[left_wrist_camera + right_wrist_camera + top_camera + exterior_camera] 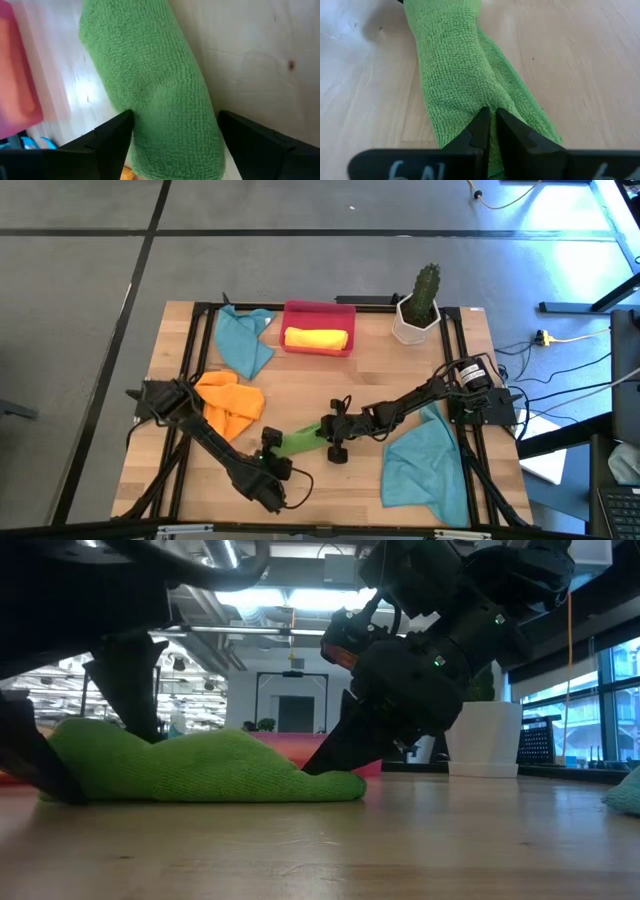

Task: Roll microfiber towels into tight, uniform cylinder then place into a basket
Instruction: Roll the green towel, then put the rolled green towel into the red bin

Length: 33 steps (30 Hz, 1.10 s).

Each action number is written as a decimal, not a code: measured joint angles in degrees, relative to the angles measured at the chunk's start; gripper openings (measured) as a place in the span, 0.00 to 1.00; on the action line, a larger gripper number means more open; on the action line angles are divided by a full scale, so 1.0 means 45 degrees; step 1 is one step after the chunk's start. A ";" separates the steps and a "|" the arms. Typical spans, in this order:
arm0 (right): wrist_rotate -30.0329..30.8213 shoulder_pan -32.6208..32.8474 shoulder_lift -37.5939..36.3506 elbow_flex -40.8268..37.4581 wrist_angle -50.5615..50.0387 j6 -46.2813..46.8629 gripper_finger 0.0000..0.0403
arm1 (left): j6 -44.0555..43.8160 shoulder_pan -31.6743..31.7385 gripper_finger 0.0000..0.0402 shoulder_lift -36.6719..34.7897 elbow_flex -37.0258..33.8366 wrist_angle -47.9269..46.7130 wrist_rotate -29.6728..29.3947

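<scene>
High view has the green towel (300, 442) rolled and lying mid-bench between both arms, the right tool (335, 442) clenched on its near end with fingers (481, 131) pinched almost together, the left tool (270, 452) straddling the other end, fingers (112, 142) spread and not gripping. To do this well, I'd judge both ends should lift together, level, so the roll stays tight on its way to the basket (318, 310), where a yellow roll (316, 338) lies. The low view hides one of the left tool's tips behind the cloth, and the roll's loose edge can't be made out.
</scene>
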 joint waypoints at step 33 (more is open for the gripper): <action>0.3010 0.2196 -0.1899 -0.0034 -0.1291 -0.4530 0.18 | -0.1706 -0.0452 0.00 0.0129 -0.0129 0.0443 -0.0316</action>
